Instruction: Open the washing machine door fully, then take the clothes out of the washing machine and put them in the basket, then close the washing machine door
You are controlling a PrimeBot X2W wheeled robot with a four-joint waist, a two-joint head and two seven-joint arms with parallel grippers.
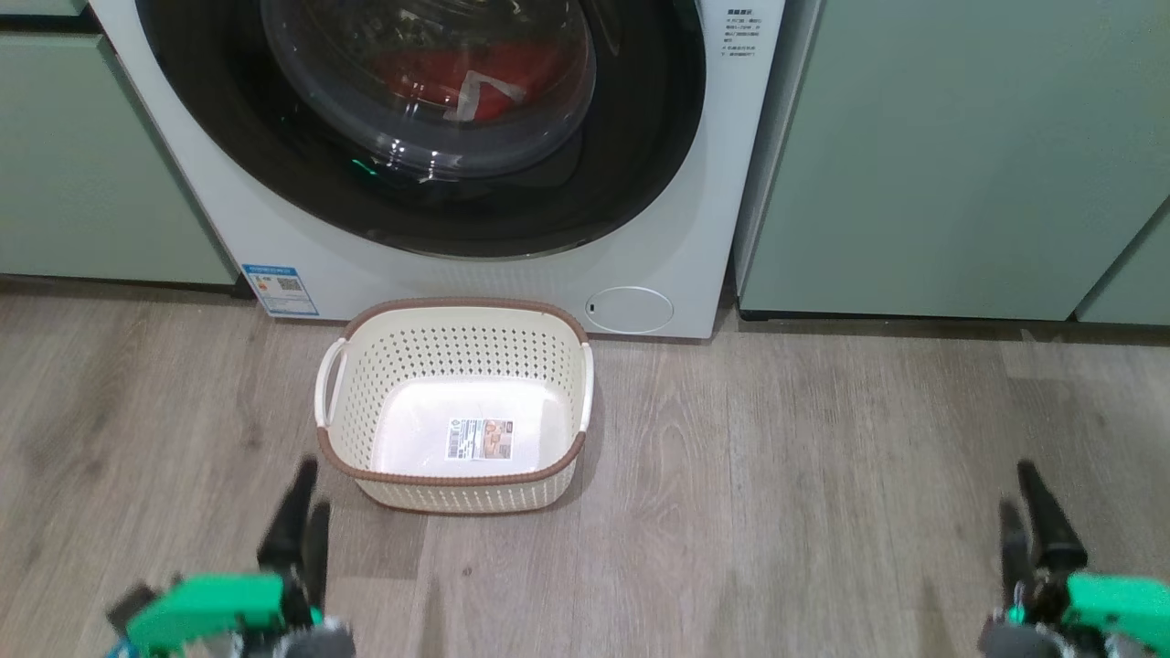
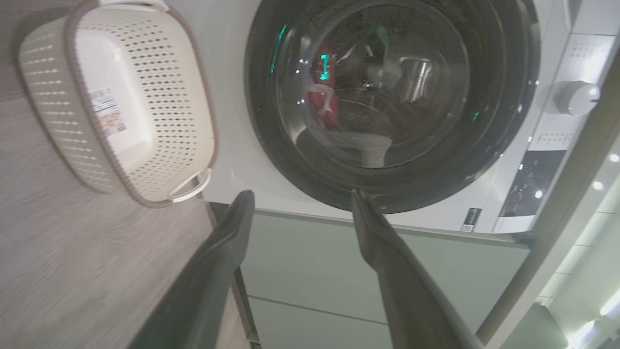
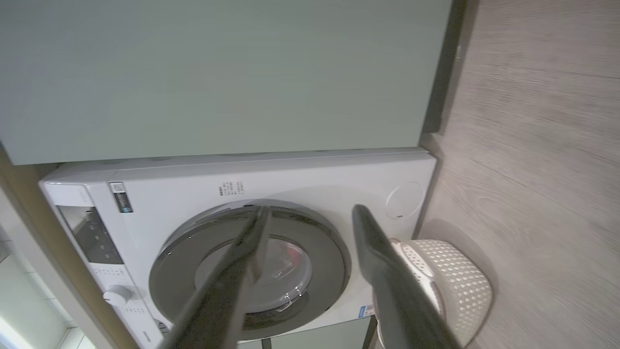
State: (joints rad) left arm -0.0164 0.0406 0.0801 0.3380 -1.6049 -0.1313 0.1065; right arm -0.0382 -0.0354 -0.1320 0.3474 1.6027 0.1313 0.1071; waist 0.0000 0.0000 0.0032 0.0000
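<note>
**Door ajar, both claws open and well back**

The washing machine door is slightly ajar, and the red clothes lie inside, seen through it. The basket stands on the floor just before the machine. The left claw and right claw hover well short of the door, fingers spread and holding nothing. The basket lies between them, nearer the left.

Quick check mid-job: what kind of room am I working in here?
Probably a home laundry nook or fitted kitchen: a white front-loading washing machine stands built in between pale green cabinets, on a wood-look floor, with a small basket in front.
</note>
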